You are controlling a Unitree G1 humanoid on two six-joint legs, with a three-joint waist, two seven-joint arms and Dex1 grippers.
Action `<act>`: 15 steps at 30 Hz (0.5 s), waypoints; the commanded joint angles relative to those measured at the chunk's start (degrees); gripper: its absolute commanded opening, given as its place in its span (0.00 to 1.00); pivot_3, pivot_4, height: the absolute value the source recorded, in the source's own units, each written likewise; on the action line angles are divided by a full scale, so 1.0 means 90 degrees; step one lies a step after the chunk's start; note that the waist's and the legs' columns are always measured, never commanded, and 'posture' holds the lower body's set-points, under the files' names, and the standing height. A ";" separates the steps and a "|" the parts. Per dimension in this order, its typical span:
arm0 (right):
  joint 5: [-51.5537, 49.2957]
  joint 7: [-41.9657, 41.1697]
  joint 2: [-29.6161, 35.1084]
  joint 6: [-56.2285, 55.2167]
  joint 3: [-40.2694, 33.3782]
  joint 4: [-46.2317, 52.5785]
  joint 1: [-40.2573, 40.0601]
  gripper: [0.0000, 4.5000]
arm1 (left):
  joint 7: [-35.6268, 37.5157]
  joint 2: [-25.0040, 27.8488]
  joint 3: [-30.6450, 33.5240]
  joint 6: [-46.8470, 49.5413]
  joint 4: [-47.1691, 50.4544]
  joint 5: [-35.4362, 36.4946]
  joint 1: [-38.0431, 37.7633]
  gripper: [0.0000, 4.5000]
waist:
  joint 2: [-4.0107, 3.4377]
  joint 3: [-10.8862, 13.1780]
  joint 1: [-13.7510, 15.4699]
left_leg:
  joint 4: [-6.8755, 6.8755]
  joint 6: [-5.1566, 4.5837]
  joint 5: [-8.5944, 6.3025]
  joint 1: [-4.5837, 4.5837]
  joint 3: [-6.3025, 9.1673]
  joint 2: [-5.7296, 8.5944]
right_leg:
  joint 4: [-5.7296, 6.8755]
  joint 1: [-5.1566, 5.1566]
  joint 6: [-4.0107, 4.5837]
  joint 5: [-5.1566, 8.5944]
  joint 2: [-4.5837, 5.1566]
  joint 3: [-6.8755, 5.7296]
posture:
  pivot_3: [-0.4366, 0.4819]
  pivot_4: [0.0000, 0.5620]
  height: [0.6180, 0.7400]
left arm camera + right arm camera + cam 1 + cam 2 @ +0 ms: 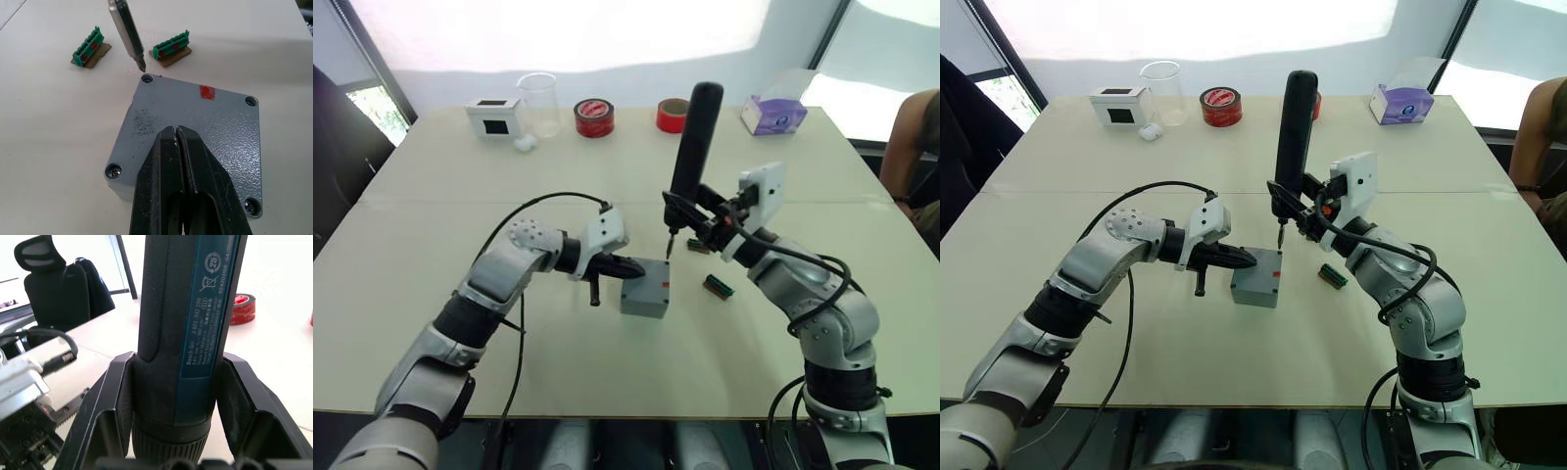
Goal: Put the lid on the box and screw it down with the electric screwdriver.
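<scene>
Bright windows back a pale counter (431,323) in a plain room. Along its far edge stand a white box with a black screen (492,117), a clear beaker (538,103), 2 red tape rolls (594,117), and a purple tissue box (773,115). Near the middle sits the box (645,288), with the lid (195,132) already on top of it; screws show in 3 lid corners, and a red mark lies near 1 edge. The left tool (625,266) has its 2 black fingers (161,186) pressed together, empty, their tips resting on the lid's face. The right tool (705,223) is clamped around the electric screwdriver (693,137), held nearly upright, with its silver bit (139,59) poised just above the lid's 4th corner hole. 2 small green connector blocks (89,49) lie on the counter just to the right of the box. A person's arm (911,147) shows at the right edge.
</scene>
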State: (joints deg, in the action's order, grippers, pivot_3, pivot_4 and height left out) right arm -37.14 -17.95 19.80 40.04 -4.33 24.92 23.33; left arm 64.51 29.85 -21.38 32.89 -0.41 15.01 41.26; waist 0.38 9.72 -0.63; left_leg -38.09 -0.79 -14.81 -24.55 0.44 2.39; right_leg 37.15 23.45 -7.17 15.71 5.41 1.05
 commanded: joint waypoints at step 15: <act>0.1102 -0.0636 0.0264 -0.1135 0.0607 -0.0005 -0.0981 0.40 | 0.0088 0.0146 0.0010 0.0174 0.0142 -0.0110 -0.0130 0.00 | 0.0010 -0.0010 0.0008 | 0.0000 -0.0001 -0.0001 0.0025 0.0002 -0.0001 | -0.0002 -0.0029 0.0000 0.0000 -0.0002 -0.0001 | 0.48 0.27 1.00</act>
State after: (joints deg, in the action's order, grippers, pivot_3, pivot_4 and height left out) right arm -28.59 -23.30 21.37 28.04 -0.02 25.67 16.71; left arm 65.03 30.49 -21.29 33.49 0.11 14.36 40.97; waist 0.47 9.64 -0.56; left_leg -38.09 -0.80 -14.82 -24.26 0.46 2.38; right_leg 37.12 23.12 -7.17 15.72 5.39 1.04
